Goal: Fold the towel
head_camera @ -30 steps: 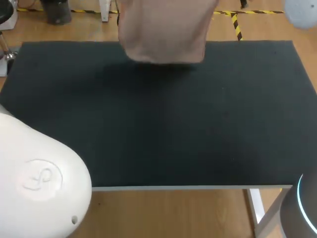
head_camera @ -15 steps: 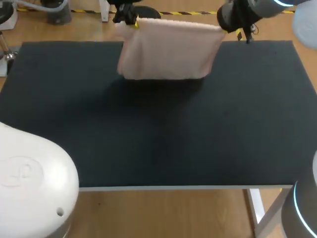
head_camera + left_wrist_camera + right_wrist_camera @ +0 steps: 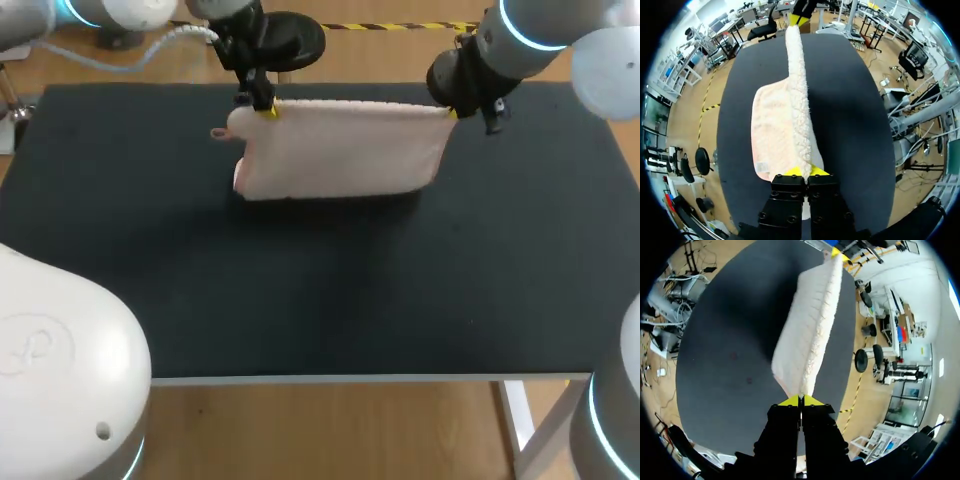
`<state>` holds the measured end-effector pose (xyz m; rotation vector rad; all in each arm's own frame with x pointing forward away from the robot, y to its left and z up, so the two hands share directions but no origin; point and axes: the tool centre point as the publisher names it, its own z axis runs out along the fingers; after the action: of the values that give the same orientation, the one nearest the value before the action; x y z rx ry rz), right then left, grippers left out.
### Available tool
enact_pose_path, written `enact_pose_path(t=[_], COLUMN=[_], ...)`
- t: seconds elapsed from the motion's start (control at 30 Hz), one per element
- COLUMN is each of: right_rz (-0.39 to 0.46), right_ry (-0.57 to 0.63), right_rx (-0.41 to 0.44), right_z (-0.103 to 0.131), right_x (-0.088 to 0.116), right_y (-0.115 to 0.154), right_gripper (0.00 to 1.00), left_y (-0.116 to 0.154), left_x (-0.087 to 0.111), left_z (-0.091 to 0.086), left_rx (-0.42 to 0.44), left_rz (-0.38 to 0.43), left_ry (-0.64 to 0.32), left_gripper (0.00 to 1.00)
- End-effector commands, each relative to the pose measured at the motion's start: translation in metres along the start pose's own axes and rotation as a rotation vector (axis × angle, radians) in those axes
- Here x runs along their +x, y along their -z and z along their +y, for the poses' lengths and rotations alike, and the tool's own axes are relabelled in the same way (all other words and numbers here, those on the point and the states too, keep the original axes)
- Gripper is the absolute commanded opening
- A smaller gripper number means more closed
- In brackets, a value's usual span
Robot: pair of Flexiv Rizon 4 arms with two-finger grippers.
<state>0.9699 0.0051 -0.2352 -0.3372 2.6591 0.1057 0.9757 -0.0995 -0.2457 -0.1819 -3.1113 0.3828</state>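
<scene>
A pale pink towel (image 3: 340, 150) hangs doubled over, stretched between my two grippers above the back part of the black table (image 3: 320, 280). My left gripper (image 3: 268, 108) is shut on the towel's upper left corner, and my right gripper (image 3: 452, 112) is shut on its upper right corner. The towel's lower edge rests on or just above the mat. In the left wrist view the towel (image 3: 790, 120) runs from my left gripper (image 3: 804, 171) straight ahead to the other gripper's yellow tips (image 3: 799, 20). In the right wrist view the towel (image 3: 810, 330) stretches ahead from my right gripper (image 3: 800, 401).
The black mat covers the whole table, with a wide bare stretch between the towel and the front edge (image 3: 370, 378). A small loop tag (image 3: 218, 132) sticks out at the towel's left side.
Both grippers have come down and toward the front with the towel; its lower edge has dropped from the back edge onto the mat, and both arms now show.
</scene>
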Motion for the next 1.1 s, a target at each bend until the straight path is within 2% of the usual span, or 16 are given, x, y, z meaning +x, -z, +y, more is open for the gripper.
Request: enact_pose_path(t=[0.03,0.1,0.23,0.3,0.6,0.63,0.67,0.7,0.73,0.93,1.1], right_rz=[0.051,0.073,0.116,0.134,0.153,0.155,0.158,0.145,0.140,0.044,0.000], right_ry=[-0.027,-0.032,-0.059,-0.063,-0.065,-0.065,-0.073,-0.068,-0.074,-0.109,-0.079], right_rx=[0.021,0.038,0.051,0.073,0.069,0.069,0.065,0.063,0.067,0.026,-0.006], right_z=[0.001,0.001,-0.002,-0.004,-0.005,-0.005,-0.005,-0.006,-0.007,-0.016,-0.015], right_x=[-0.018,-0.021,-0.027,-0.029,-0.040,-0.041,-0.041,-0.042,-0.043,-0.050,-0.052], right_y=[-0.048,-0.064,-0.093,-0.105,-0.127,-0.128,-0.130,-0.130,-0.130,-0.116,-0.092], right_gripper=[0.00,0.00,0.00,0.00,0.00,0.07,0.76,1.00,1.00,1.00,1.00], left_y=[-0.044,-0.058,-0.077,-0.084,-0.100,-0.100,-0.099,-0.098,-0.097,-0.078,-0.047], left_x=[-0.032,-0.040,-0.065,-0.075,-0.099,-0.101,-0.102,-0.104,-0.106,-0.111,-0.102], left_z=[0.006,0.011,0.023,0.025,0.036,0.037,0.038,0.039,0.040,0.050,0.053], left_rx=[-0.051,-0.094,-0.089,-0.109,-0.150,-0.148,-0.143,-0.146,-0.143,-0.103,-0.016], left_rz=[0.100,0.109,0.130,0.142,0.172,0.167,0.163,0.159,0.155,0.097,0.027], left_ry=[0.028,0.037,0.107,0.109,0.155,0.158,0.158,0.151,0.152,0.193,0.178], left_gripper=[0.00,0.00,0.00,0.00,0.00,0.00,0.27,0.89,1.00,1.00,1.00])
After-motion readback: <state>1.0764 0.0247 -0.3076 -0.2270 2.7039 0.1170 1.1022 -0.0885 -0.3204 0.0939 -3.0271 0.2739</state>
